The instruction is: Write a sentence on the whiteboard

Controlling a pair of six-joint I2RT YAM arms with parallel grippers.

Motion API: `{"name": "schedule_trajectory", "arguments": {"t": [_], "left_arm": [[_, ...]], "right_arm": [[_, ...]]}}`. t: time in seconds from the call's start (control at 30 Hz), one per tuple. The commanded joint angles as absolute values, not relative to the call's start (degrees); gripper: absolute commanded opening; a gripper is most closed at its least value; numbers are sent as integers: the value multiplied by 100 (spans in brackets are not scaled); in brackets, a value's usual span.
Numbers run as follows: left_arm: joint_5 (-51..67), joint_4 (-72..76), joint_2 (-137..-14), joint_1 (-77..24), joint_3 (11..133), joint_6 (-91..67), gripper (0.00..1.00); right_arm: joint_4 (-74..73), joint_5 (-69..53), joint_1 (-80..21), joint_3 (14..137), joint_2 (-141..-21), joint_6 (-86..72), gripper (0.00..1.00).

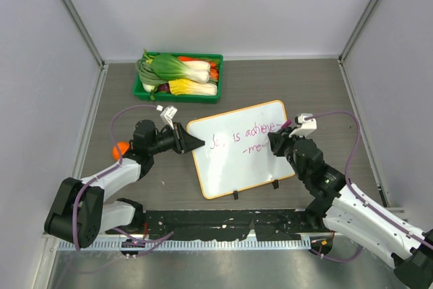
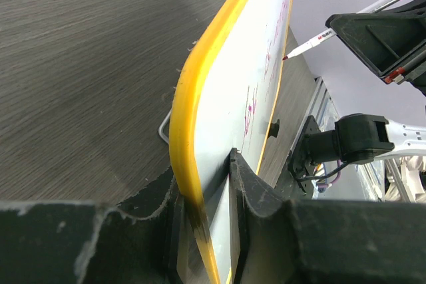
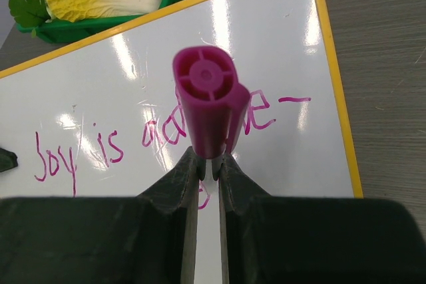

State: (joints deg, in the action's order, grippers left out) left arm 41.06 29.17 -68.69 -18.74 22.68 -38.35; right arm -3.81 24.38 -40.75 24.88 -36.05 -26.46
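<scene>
clamping a thick magenta plastic marker (image 3: 206,108) between its pinched black fingers, the right gripper (image 3: 208,164) is hovering at the right end of the glossy white rectangular whiteboard with an orange-yellow rim (image 1: 233,177). the board is standing on the table just to its left, long axis running across towards the left gripper (image 1: 193,141), which is clenching its left edge. the marker is pointing away and down at the board, close to the thin purple cursive sentence (image 1: 243,139), whose two lines are following that axis. beyond, a green plastic tray of vegetables (image 1: 177,98) is sitting apart.
</scene>
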Motion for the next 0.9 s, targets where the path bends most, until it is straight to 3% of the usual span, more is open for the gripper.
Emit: {"name": "schedule_trajectory", "arguments": {"t": [0.0, 0.87], "left_arm": [[3349, 2426, -6943, -1890, 2109, -2883, 0], [3357, 2435, -6952, -1890, 2118, -2883, 0]], "right_arm": [[-255, 2601, -4061, 2760, -3612, -2522, 1], [-360, 2575, -4034, 2558, -3876, -2619, 1]]}}
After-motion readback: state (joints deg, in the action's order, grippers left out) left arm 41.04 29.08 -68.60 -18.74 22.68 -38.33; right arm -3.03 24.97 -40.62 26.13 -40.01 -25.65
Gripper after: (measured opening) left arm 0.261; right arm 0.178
